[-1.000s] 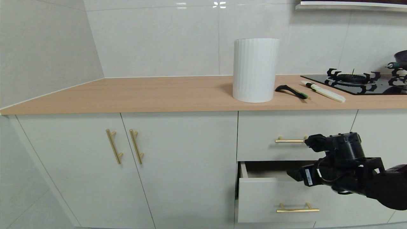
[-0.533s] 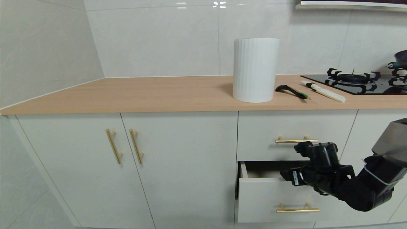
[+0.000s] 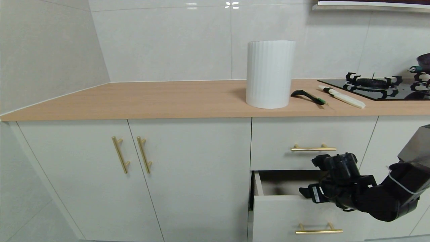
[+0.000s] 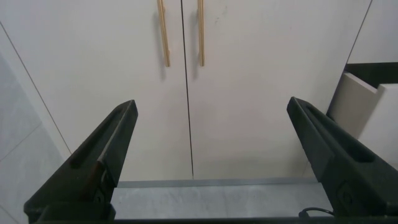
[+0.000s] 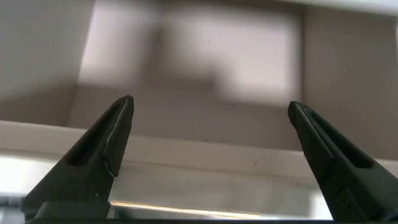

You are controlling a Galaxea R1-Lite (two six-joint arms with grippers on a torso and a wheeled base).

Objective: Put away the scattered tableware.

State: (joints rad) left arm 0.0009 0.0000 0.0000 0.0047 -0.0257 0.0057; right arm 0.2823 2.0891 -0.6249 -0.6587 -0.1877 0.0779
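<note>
- The dark-handled utensil [image 3: 307,96] lies flat on the wooden countertop [image 3: 168,101], at 3 o'clock from the white ribbed container [image 3: 270,74] and just beside its base.
- The pale long utensil [image 3: 342,96] lies at 3 o'clock from the dark one, near it but not touching. It is angled, with its far end toward 10 o'clock.
- The black hob [image 3: 376,85] sits at 2 o'clock from the pale long utensil, set into the countertop near its end.
- The upper drawer [image 3: 349,134] is closed, at 6 o'clock below both utensils. Its gold bar handle [image 3: 313,148] runs level.
- The lower drawer [image 3: 282,215] stands pulled out directly beneath it, and its inside shows as a bare pale floor [image 5: 193,93].
- The right gripper [image 3: 314,176] hovers at 6 o'clock from the upper handle, over the top edge of the lower drawer's front. Its fingers are spread wide and hold nothing. One fingertip [image 3: 319,160] is just under the handle, the other [image 3: 304,192] at the drawer's rim.
- The right wrist view looks between the right gripper's spread fingers [image 5: 208,143] into the open drawer.
- The left gripper [image 4: 211,155] is spread wide and empty. It faces the double cabinet doors [image 4: 261,93], low near the floor.
</note>
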